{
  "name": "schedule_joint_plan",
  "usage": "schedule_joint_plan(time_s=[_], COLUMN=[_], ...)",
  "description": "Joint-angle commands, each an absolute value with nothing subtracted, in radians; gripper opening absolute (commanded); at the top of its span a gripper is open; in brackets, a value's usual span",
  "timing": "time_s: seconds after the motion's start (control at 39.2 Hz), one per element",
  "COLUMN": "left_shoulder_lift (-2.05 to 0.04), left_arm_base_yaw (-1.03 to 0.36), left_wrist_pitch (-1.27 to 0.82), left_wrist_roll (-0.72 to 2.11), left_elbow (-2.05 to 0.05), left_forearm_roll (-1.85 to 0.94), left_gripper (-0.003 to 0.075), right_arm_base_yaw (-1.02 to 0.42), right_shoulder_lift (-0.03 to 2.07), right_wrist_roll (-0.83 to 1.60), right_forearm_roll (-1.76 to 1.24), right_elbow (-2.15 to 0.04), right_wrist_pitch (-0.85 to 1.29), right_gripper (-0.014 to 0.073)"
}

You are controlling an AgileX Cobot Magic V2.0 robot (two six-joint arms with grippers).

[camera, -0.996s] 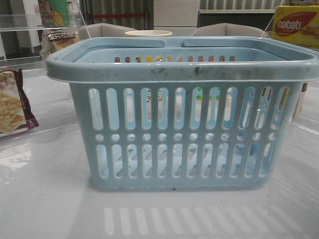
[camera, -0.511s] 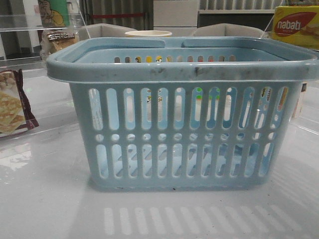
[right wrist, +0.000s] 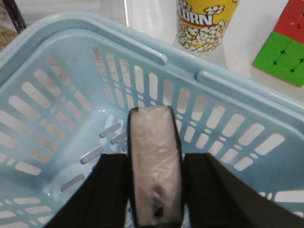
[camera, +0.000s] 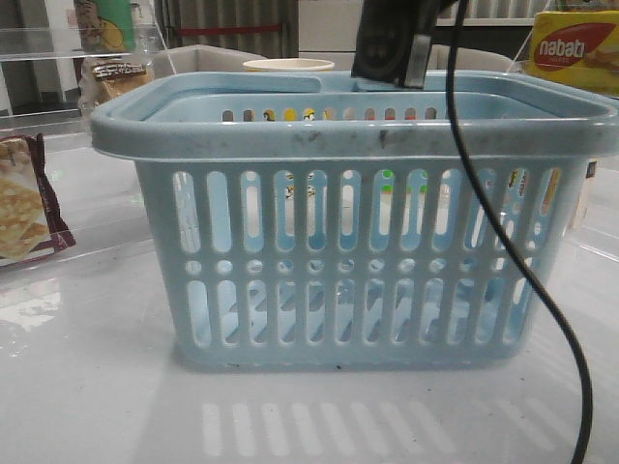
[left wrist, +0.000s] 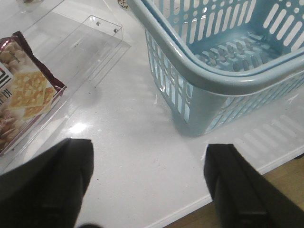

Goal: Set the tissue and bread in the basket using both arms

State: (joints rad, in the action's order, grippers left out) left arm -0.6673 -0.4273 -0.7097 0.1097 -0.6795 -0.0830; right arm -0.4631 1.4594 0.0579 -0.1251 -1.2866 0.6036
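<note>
The pale blue basket (camera: 348, 135) stands in the middle of the table and also shows in the left wrist view (left wrist: 223, 76) and the right wrist view (right wrist: 57, 118). My right gripper (right wrist: 154, 190) is opening around the tissue (right wrist: 154, 156), a dark-edged packet held edge-on above the basket's inside. In the front view it hangs over the basket's back rim (camera: 387, 43). My left gripper (left wrist: 147, 190) is open and empty over the bare table near the basket's corner. The bread (camera: 114, 79) lies on a clear shelf behind the basket at the left.
A maroon-edged cracker packet (camera: 24, 208) lies on a clear tray (left wrist: 90, 42) at the left. A yellow nabati box (camera: 575, 48) is at the back right. A popcorn cup (right wrist: 205, 23) and a colour cube (right wrist: 282, 52) stand behind the basket. A black cable (camera: 513, 242) hangs before it.
My right gripper with the tissue has come into the front view above the basket's back rim, and its cable now hangs across the basket. The basket has not moved.
</note>
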Motion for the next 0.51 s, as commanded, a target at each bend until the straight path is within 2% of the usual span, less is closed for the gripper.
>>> schedule_joint_plan(time_s=[0.0, 0.26, 0.49], left_shoulder_lift=[-0.671, -0.671, -0.671], left_arm_base_yaw=[-0.434, -0.434, -0.434], left_wrist_pitch=[-0.628, -0.628, -0.628], left_wrist_roll=[0.110, 0.110, 0.110], left_elbow=[-0.710, -0.710, -0.710], left_forearm_roll=[-0.089, -0.089, -0.089], left_gripper=[0.0540, 0.0540, 0.0540], right_arm_base_yaw=[-0.462, -0.462, -0.462], right_shoulder_lift=[1.439, 1.343, 1.117], right_wrist_roll=[0.068, 0.068, 0.071], right_forearm_roll=[-0.111, -0.035, -0.013], right_elbow=[-1.321, -1.307, -1.142], right_wrist_pitch=[0.527, 0.597, 0.570], right_gripper=[0.0521, 0.0522, 0.0522])
